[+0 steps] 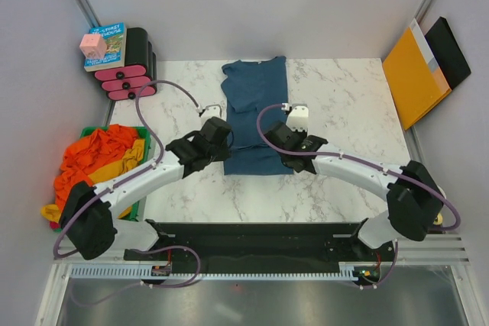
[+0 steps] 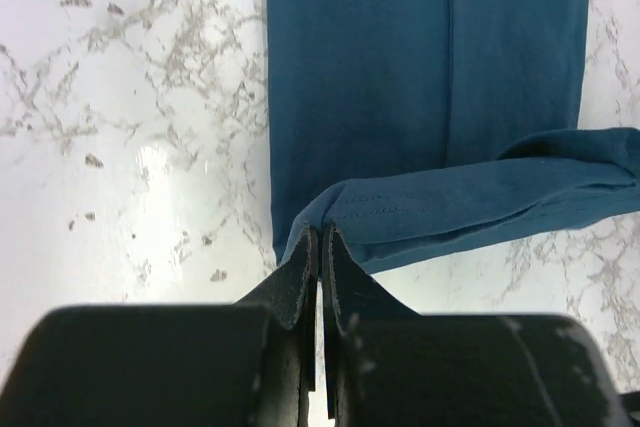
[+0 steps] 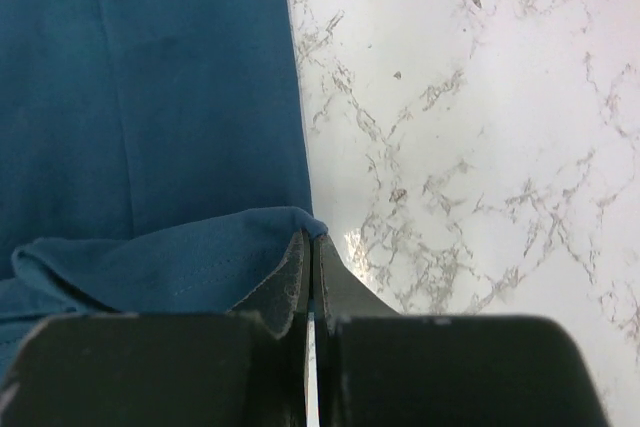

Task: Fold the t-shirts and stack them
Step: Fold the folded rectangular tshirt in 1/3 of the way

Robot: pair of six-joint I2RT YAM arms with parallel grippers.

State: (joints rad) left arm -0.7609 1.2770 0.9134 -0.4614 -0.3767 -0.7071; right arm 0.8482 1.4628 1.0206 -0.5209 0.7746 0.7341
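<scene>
A marbled white surface point(image 1: 344, 112) is carrying a dark teal t-shirt point(image 1: 254, 93) lying lengthwise at its middle, while orange and yellow t-shirts point(image 1: 95, 158) are lying heaped at the left edge. From the left wrist, the left pincer point(image 2: 320, 247) is pinching a lifted corner of the teal hem. From the right wrist, the right pincer point(image 3: 310, 252) is clamping the opposite corner.

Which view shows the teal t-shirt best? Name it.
Top external: almost all of the teal t-shirt shows. The wrist views show only part of it, with its near hem corners, pinched by the left gripper and right gripper.
</scene>
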